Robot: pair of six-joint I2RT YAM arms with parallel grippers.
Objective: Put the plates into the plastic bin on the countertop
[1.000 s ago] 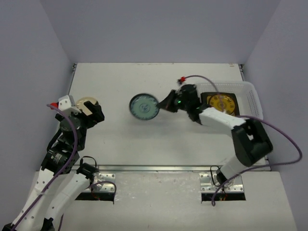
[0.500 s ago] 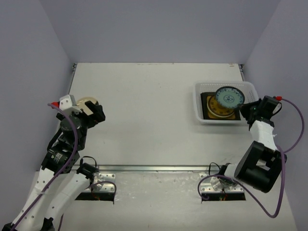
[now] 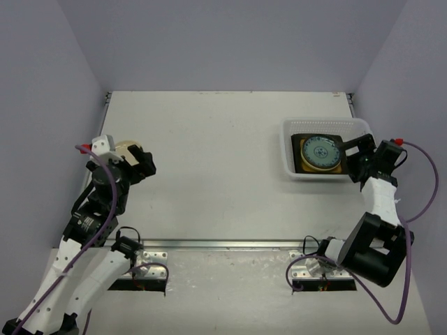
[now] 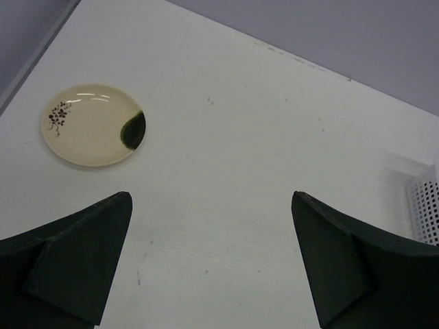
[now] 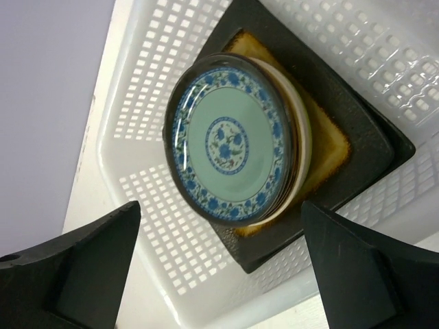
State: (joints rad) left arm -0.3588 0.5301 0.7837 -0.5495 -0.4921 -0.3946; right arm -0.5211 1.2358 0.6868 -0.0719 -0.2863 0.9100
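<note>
The plastic bin [image 3: 292, 148] stands at the right of the countertop [image 3: 209, 132]. In it lies a dark-rimmed square plate with an amber centre [image 5: 357, 147], then round plates, the blue patterned plate [image 5: 230, 137] on top [image 3: 320, 151]. My right gripper [image 3: 351, 159] hangs over the bin's near right side, open and holding nothing [image 5: 219, 274]. A cream plate [image 4: 92, 125] with a dark green patch lies on the countertop at the left, partly hidden under the left arm in the top view [image 3: 124, 147]. My left gripper [image 3: 143, 166] is open above bare countertop [image 4: 212, 260], right of the cream plate.
Pale lavender walls close the countertop at the back and both sides. A metal strip [image 3: 223, 244] runs along the front edge. The bin's corner [image 4: 424, 209] shows at the right edge of the left wrist view.
My right gripper carried the blue patterned plate from the countertop's middle to the bin and opened; the plate now lies on the stack. The left arm shifted only slightly.
</note>
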